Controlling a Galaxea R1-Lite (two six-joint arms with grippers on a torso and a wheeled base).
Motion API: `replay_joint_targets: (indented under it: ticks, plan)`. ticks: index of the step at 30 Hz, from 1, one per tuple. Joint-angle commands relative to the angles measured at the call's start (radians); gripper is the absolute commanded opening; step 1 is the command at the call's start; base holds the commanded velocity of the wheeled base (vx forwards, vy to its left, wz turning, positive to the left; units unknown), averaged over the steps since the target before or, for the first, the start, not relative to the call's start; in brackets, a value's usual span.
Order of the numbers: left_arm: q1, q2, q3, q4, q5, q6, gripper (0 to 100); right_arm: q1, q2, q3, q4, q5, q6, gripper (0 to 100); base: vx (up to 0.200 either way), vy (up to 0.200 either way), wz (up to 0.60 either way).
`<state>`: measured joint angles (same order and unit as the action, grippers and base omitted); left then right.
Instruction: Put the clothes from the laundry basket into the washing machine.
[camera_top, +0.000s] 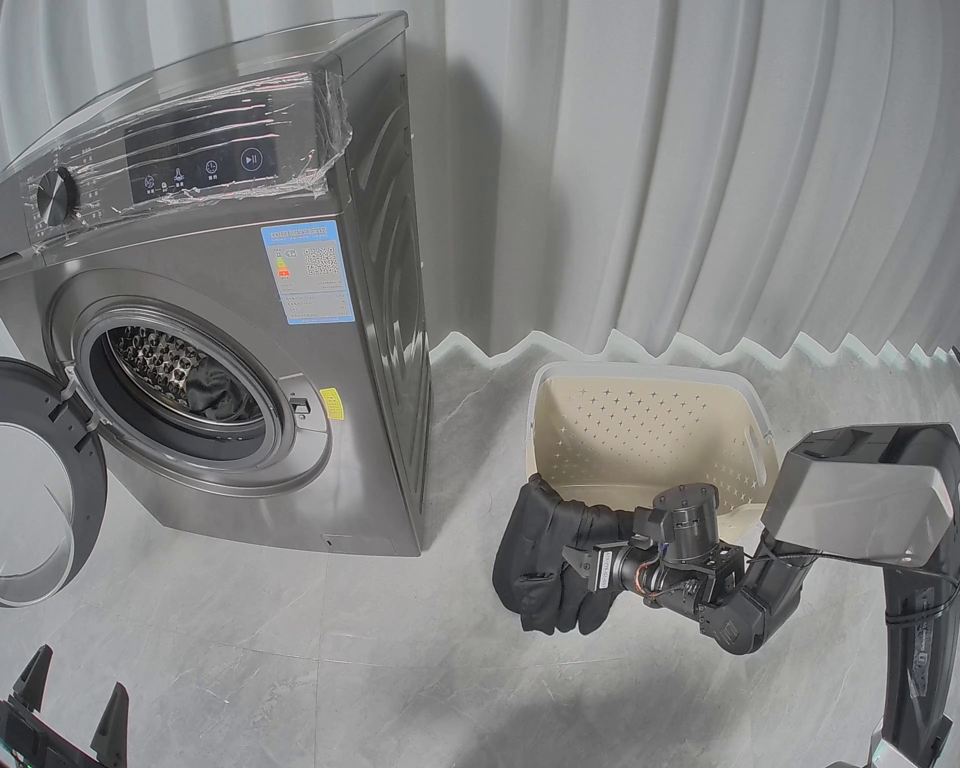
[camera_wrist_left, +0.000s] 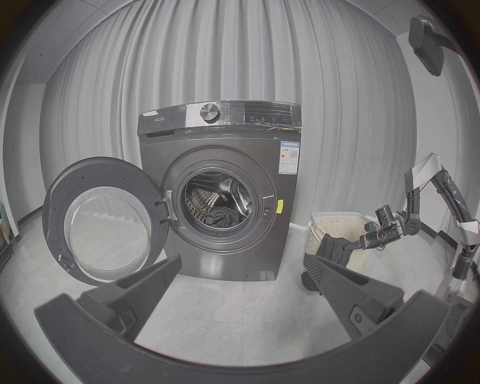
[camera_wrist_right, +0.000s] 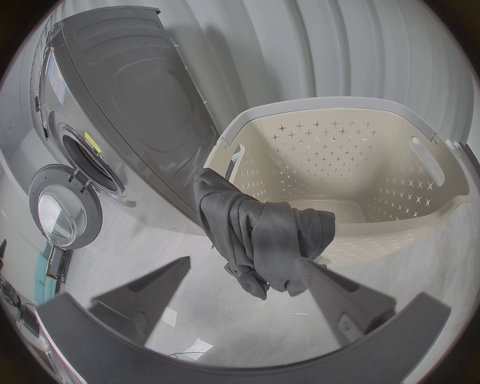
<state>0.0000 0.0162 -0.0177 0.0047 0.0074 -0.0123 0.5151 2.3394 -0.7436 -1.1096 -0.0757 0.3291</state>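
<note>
A dark grey garment (camera_top: 545, 565) (camera_wrist_right: 255, 232) hangs at the near left corner of the cream laundry basket (camera_top: 650, 420) (camera_wrist_right: 350, 150), outside its wall. My right gripper (camera_top: 588, 566) (camera_wrist_right: 242, 262) is level with it, fingers wide apart, one fingertip (camera_wrist_right: 307, 270) against the cloth. Whether the garment rests on that finger or on the rim is unclear. The basket's inside looks bare. The washing machine (camera_top: 250, 300) (camera_wrist_left: 220, 190) stands to the left with its door (camera_top: 40, 490) (camera_wrist_left: 102, 220) swung open and another dark garment (camera_top: 215, 395) (camera_wrist_left: 220, 217) in the drum. My left gripper (camera_top: 80, 672) (camera_wrist_left: 241, 260) is open, low in front of the machine.
White curtains (camera_top: 700, 170) hang behind the machine and the basket. Grey tiled floor (camera_top: 330, 650) lies open between the machine, the basket and me. The open door juts out to the machine's left.
</note>
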Motion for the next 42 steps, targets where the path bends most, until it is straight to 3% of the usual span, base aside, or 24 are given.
replay_joint_targets:
  ticks: [1,8,11,19,20,30,42]
  plan:
    - [0.000,-0.015,0.016,0.000,0.000,-0.001,100,0.000,0.001,-0.002,0.007,0.002,-0.002,100,0.000,0.000,0.00]
    - [0.000,-0.015,0.016,0.000,0.000,-0.001,100,0.008,0.063,-0.079,0.016,-0.002,-0.001,100,0.000,0.000,0.00]
    - [0.000,-0.015,0.016,0.000,0.000,-0.001,100,0.016,0.107,-0.138,0.024,-0.025,0.002,100,0.000,0.000,0.00]
    - [0.000,-0.015,0.016,0.000,0.000,-0.001,100,0.016,0.123,-0.151,0.010,-0.044,0.008,100,0.000,0.000,0.00]
    - [0.000,-0.015,0.016,0.000,0.000,-0.001,100,0.016,0.123,-0.151,0.008,-0.049,0.008,0,0.000,0.000,0.00]
    - [0.000,-0.015,0.016,0.000,0.002,-0.003,100,0.017,0.124,-0.148,0.005,-0.052,0.011,0,0.000,0.000,0.00]
    - [0.000,-0.015,0.016,0.000,0.002,-0.009,100,0.039,0.049,-0.076,-0.113,-0.041,0.008,0,0.000,0.000,0.00]
